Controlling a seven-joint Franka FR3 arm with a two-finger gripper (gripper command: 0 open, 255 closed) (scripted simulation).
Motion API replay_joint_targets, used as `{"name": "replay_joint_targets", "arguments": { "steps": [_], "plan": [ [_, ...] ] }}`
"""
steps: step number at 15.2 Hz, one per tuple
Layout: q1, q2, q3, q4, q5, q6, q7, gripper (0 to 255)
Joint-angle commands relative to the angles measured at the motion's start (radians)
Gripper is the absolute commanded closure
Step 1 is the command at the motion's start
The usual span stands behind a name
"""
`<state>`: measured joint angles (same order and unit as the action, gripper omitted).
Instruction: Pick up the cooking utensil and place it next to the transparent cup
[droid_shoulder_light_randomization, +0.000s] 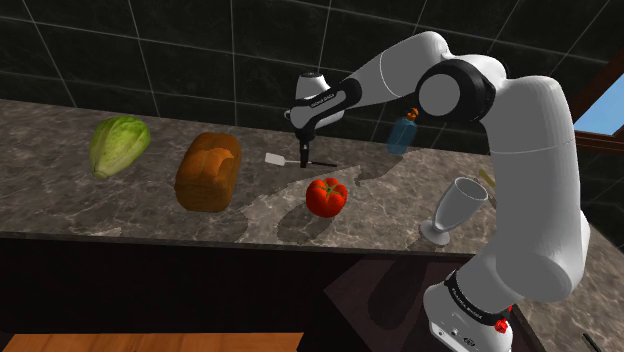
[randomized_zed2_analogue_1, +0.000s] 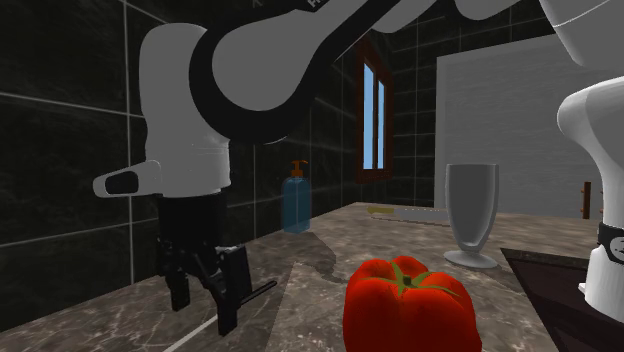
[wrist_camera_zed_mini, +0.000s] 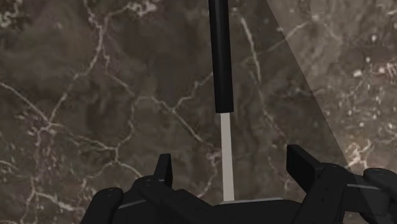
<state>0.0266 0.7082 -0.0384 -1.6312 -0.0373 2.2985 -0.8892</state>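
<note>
The cooking utensil is a spatula (droid_shoulder_light_randomization: 277, 159) with a white blade and a black handle (wrist_camera_zed_mini: 220, 57), lying flat on the dark marble counter (droid_shoulder_light_randomization: 60, 190). My gripper (droid_shoulder_light_randomization: 304, 152) hangs just above it, open. In the wrist view the thin white shaft (wrist_camera_zed_mini: 226, 159) runs between the two fingers of the gripper (wrist_camera_zed_mini: 232, 164) and neither finger touches it. From the second exterior view the gripper (randomized_zed2_analogue_1: 205, 290) is low over the counter, with the handle (randomized_zed2_analogue_1: 262, 289) poking out beside it. The transparent cup (droid_shoulder_light_randomization: 455, 210), a tall footed glass (randomized_zed2_analogue_1: 471, 215), stands upright near the stand.
A red tomato (droid_shoulder_light_randomization: 326, 196) sits between the spatula and the counter's front edge. A bread loaf (droid_shoulder_light_randomization: 208, 170) and a lettuce (droid_shoulder_light_randomization: 118, 145) lie toward the shoulder view's left. A blue bottle (droid_shoulder_light_randomization: 402, 130) stands by the dark tiled wall. A dark recessed panel (randomized_zed2_analogue_1: 560, 290) lies beside the cup.
</note>
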Motion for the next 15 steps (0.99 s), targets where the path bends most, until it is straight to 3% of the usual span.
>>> {"name": "replay_joint_targets", "arguments": {
  "steps": [1,2,3,15],
  "plan": [
    [0.000,0.000,0.000,0.000,0.000,0.000,0.000,0],
    [0.000,0.000,0.000,0.000,0.000,0.000,0.000,0],
    [0.000,0.000,0.000,0.000,0.000,0.000,0.000,255],
    [0.000,-0.027,0.000,-0.002,0.000,-0.025,-0.001,255]
  ]
}}
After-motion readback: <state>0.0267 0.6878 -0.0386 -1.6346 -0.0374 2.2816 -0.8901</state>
